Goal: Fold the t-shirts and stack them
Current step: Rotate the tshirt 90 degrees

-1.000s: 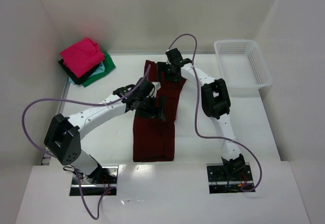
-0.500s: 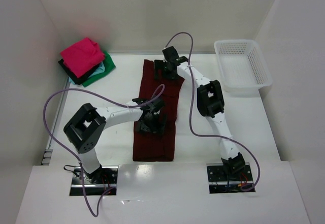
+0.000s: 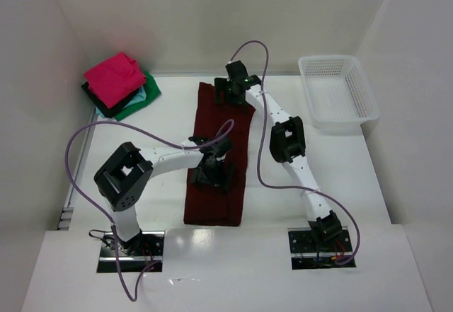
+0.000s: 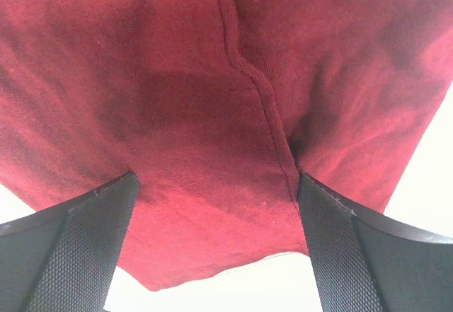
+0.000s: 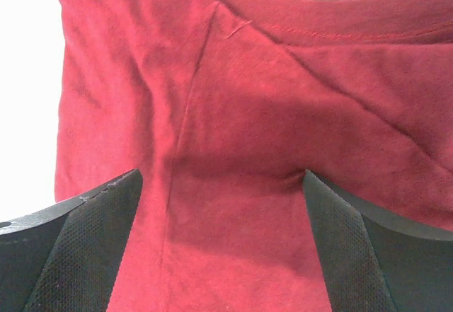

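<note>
A dark red t-shirt lies folded into a long narrow strip down the middle of the table. My left gripper is low over its near half, open, with cloth spanning the gap between its fingers. My right gripper is at the strip's far end, open, straddling cloth just below the collar seam. Neither gripper is closed on anything. At the back left sits a stack of folded t-shirts: bright pink on top, with green, light blue and black edges showing beneath.
A white mesh basket stands at the back right. White walls close in the table on the left, back and right. Purple cables loop from both arms above the table. Bare table shows beside the shirt's edge.
My left gripper has moved nearer along the shirt, its elbow swinging in toward the middle. My right gripper has shifted slightly back over the shirt's far end. Both stayed open.
</note>
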`<state>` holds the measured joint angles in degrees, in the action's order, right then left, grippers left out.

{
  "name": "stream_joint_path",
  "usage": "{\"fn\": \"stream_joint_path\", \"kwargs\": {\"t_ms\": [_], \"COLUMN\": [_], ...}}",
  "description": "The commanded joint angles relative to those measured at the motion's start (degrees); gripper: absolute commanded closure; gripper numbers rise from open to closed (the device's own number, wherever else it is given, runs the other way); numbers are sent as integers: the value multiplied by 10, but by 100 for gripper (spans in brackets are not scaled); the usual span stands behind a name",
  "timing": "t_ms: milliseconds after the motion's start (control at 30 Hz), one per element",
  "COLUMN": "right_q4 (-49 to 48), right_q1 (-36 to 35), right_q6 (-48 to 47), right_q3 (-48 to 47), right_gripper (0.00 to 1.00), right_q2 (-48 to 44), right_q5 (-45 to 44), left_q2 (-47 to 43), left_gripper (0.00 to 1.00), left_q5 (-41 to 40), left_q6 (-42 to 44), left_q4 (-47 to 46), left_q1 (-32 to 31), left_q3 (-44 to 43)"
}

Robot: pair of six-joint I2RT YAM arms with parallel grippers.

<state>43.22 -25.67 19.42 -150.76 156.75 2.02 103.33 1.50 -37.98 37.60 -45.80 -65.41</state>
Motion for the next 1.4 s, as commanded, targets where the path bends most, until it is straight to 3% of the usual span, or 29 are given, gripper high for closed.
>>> {"fn": "stream_joint_path", "kwargs": {"t_ms": [0,233,467,700,933,1033,1133,1167,1233,1367], "right_q4": [18,18,18,18,-1,-13,-77,-97,-120,-126], "right_q1": [29,35,41,48,66,78,78,78,78,78], "right_q6": [-10,-20,-25,-32,-38,-44,-50,-50,-38,-24], "right_q3": [-29,-34,-57,-76,-77,-19,136,230,325,413], "right_gripper": [0,0,0,0,0,0,0,0,0,0], "right_q2": [25,25,36,10,-172,-245,-356,-405,-436,-451], "right_q5": [-18,-11,-11,-5,23,28,28,28,28,54], "left_q2": [41,62,75,88,-19,-74,-122,-133,-173,-261], "left_gripper": [0,0,0,0,0,0,0,0,0,0], "left_q5": [79,131,131,73,-59,-119,-141,-146,-170,-214], "left_q6": [10,39,44,44,23,12,7,-2,-9,-20], "left_q4": [-25,-30,-30,-3,62,69,74,74,74,55], "left_q1": [-15,-25,-25,-25,4,11,40,46,53,53], "left_q3": [16,0,-13,-70,-186,-213,-220,-220,-213,-171]}}
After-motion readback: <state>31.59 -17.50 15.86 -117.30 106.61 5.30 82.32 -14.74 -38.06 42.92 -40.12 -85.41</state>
